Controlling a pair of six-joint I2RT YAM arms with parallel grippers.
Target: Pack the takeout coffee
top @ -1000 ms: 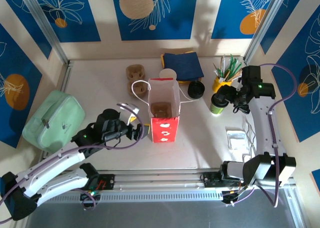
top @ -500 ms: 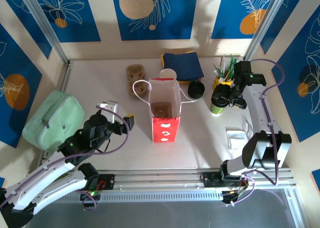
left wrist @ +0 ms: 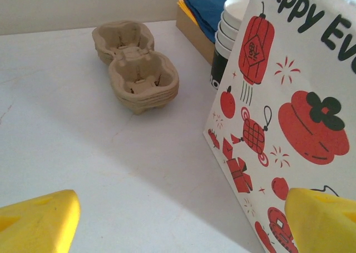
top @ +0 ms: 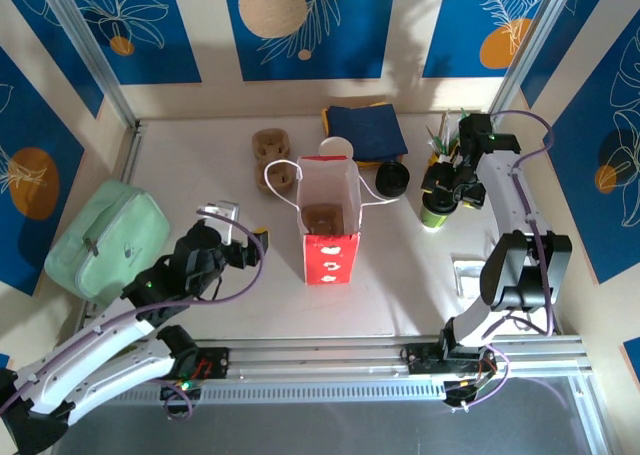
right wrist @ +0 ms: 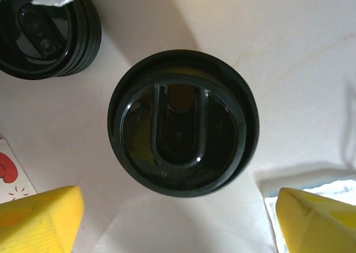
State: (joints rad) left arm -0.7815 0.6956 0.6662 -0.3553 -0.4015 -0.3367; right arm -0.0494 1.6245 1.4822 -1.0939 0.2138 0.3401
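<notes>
A pale, cream-white table (top: pixel 190 155) fills the middle. From 10 to 2 o'clock, cream walls carry blue panels (top: pixel 300 25) with white leaf outlines and orange and tan discs. Slanted aluminium posts (top: pixel 92 60) stand at 10 and 2 o'clock. A metal rail (top: pixel 320 353) runs along 6 o'clock. Shadows fall soft.

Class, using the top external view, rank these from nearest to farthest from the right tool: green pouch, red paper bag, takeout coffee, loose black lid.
1. takeout coffee, directly beneath the right tool.
2. loose black lid, just to the cup's left.
3. red paper bag, mid-table.
4. green pouch, far left side.
</notes>
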